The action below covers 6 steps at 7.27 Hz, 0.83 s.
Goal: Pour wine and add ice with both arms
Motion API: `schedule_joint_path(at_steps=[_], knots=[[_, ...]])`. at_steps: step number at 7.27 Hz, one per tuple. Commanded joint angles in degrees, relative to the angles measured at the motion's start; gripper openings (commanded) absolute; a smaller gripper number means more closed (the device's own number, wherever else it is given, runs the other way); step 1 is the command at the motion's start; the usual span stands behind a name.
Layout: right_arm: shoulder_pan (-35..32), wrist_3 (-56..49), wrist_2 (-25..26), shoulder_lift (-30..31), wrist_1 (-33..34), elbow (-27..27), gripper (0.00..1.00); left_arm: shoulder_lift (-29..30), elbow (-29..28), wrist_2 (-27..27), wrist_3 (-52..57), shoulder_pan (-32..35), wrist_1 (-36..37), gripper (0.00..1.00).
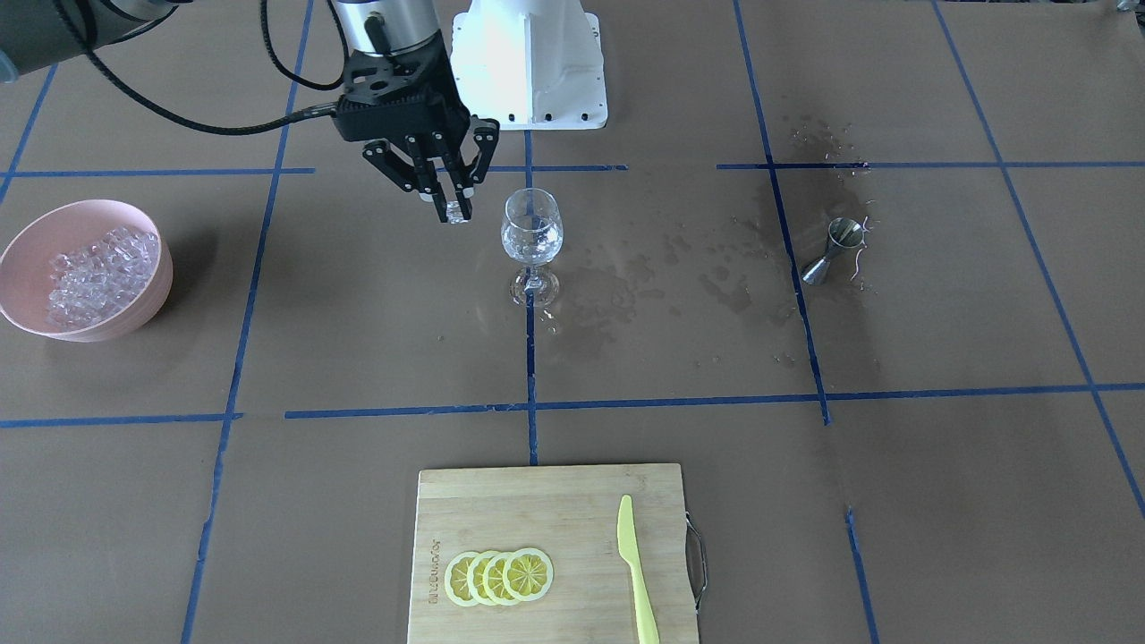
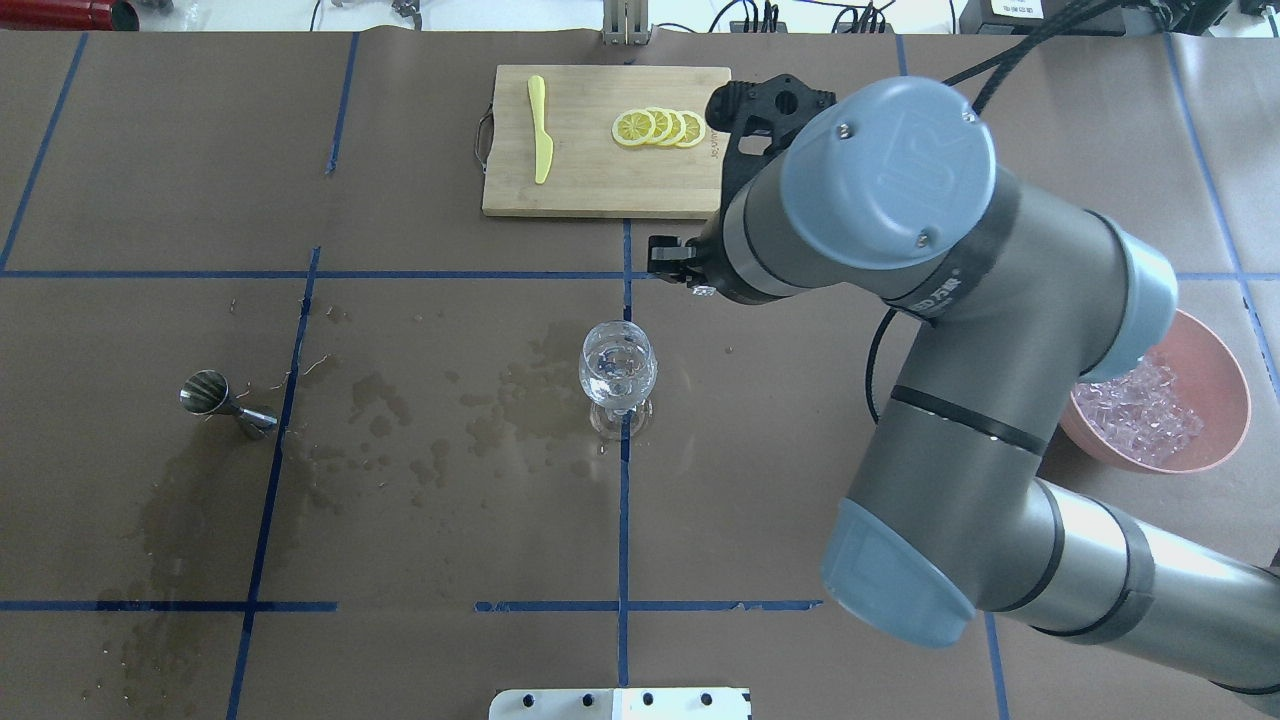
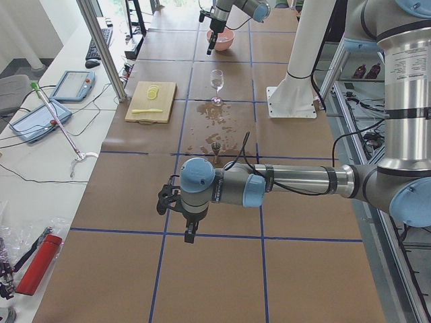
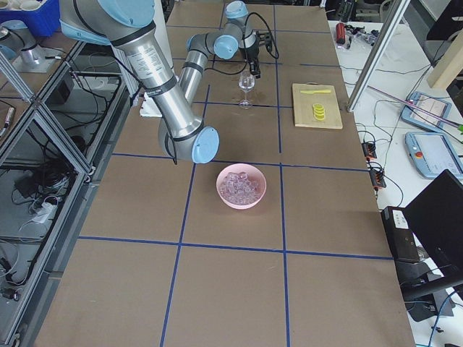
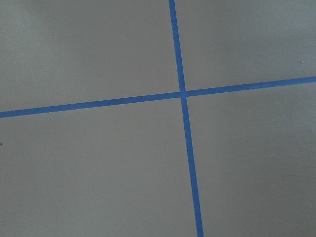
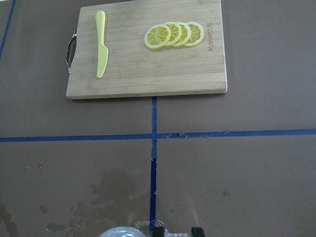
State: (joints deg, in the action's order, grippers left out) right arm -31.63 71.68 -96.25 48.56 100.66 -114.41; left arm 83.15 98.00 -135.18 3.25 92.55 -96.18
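Between wine glass (image 1: 532,234) and upright jigger (image 1: 832,251), wet patches (image 1: 726,292) stain the table (image 1: 358,322).

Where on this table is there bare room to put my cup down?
Dry, bare paper lies between the pink bowl and the cutting board, and between that board and the jigger. Around the wine glass it is crowded: the right gripper holds ice beside it, and wet stains spread toward the jigger.

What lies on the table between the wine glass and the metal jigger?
No object. Between the wine glass and the jigger, the brown paper carries only dark wet splash marks and one blue tape line, clearest in the overhead exterior view.
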Motion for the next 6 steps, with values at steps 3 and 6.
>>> schedule_joint_path(at_steps=[3,6], knots=[[5.43,2.58,2.72,-7.86,8.75,2.88,0.00,0.08,0.00,0.00,0.09,-0.09,-0.07,1.00],[7.19,2.94,5.54,-8.48,8.77,4.02,0.11,0.08,0.00,0.00,0.09,0.00,-0.07,1.00]])
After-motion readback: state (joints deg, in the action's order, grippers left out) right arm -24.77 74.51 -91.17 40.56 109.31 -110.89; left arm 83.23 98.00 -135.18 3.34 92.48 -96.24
